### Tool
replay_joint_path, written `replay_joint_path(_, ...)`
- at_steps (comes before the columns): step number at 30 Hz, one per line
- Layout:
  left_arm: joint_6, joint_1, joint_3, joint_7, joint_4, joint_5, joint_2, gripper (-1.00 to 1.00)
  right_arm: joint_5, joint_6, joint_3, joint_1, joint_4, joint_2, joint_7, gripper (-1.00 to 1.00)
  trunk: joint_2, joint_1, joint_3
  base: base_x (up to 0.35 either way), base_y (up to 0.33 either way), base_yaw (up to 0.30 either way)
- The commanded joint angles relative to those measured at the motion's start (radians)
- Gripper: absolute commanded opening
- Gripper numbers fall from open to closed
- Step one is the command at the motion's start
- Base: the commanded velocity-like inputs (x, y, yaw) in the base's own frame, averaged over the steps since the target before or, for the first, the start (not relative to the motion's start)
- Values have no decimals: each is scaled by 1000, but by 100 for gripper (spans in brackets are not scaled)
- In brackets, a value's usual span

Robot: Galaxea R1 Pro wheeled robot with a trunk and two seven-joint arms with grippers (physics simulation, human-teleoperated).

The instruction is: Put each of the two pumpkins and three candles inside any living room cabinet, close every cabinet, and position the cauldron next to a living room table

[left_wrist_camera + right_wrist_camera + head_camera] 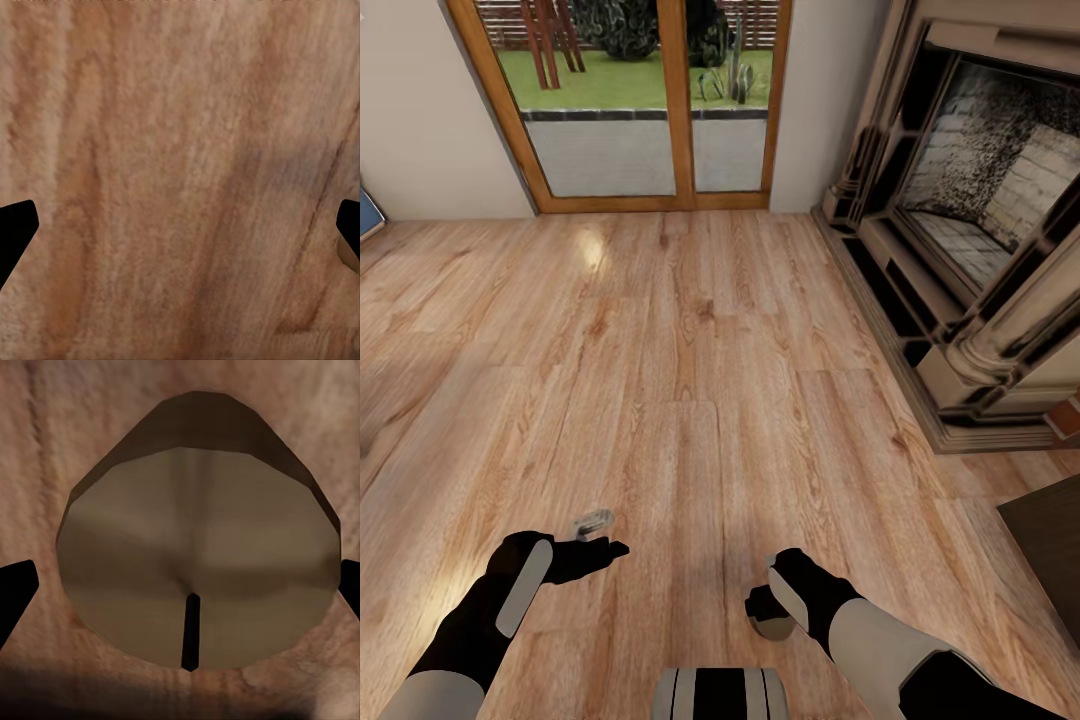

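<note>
Wood plank floor (690, 350) fills room. Stone fireplace (970, 230) stands well away from both arms; glass patio door (650, 100) beside it, on far wall. Right gripper (772, 610) low over floor, far from fireplace, open wide over candle (199, 562): stubby tan-beige cylinder, flat top face, thin dark wick off-centre, dark fingertips (15, 592) at either side. Left gripper (600, 535) alongside right gripper, spread wide, holding nothing, bare planks between its tips.

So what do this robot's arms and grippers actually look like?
The left arm has a pale grey upper section that turns into a matte black forearm and wrist; the right arm goes from black to a pale grey forearm, then a matte black wrist. The left arm carries a long grey inlaid panel, and the right arm a similar grey strip. Each ends in a gripper with two black fingers, seen as dark tips in the wrist views. No cables show.
</note>
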Motion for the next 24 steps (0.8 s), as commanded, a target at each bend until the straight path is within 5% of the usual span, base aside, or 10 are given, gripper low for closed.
replay_joint_path(1,5,0,1,3,-1,5,0,100,-21,2,4,0,-2,0,-7,100,0,0,-1,0,0,0)
replay_joint_path(10,5,0,1,3,-1,5,0,100,-21,2,4,0,-2,0,-7,100,0,0,-1,0,0,0)
replay_joint_path(19,5,0,1,2,-1,5,0,100,-21,2,4,0,-2,0,-7,100,-2,4,-36,0,0,0)
replay_joint_path(24,5,0,1,2,-1,5,0,100,-21,2,4,0,-2,0,-7,100,-2,4,-36,0,0,0)
